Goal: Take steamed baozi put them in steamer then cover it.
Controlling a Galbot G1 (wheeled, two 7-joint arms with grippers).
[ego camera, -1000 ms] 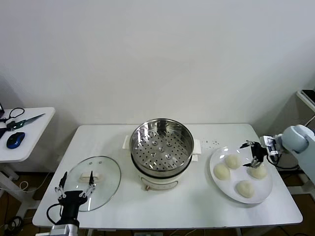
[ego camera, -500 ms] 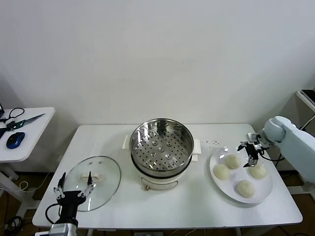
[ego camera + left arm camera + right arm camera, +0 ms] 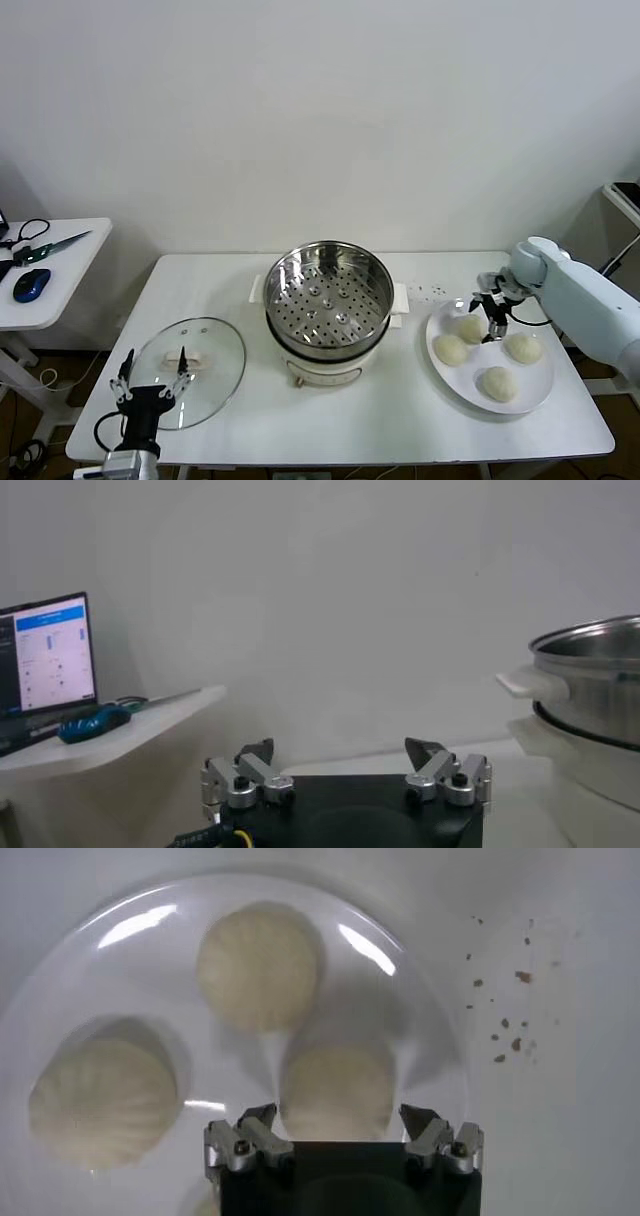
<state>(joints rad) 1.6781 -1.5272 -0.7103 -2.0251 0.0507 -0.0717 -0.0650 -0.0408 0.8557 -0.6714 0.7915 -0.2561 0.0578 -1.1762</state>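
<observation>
At the near left corner of the surface (image 3: 420, 420) the left claw (image 3: 152, 378) is parked with its jaws spread wide and nothing between them, at the near rim of the cover (image 3: 195, 368), which lies flat with its white handle up. Further right, near the middle, the steamer (image 3: 328, 300) stands uncovered, its perforated tray bare. On the far right the four steamed baozi (image 3: 470, 328) are set on a white plate (image 3: 535, 395), none yet moved. Above the bun at the back of the plate the right claw (image 3: 487, 312) is held fully open and empty; in the right wrist view that bun (image 3: 335, 1088) is framed between the two fingertips (image 3: 258, 1128).

For a good pick, the claw would best be lowered straight until the fingers straddle the bun's widest part, then closed gently, since soft dough is likely to dent or tear. The neighbouring buns are close and could be nudged.

The white surface shows a few dark specks (image 3: 503, 1023) beside the plate. Against a plain white wall, a small side table (image 3: 60, 262) at the far left carries a blue mouse (image 3: 31, 284) and scissors (image 3: 30, 234).
</observation>
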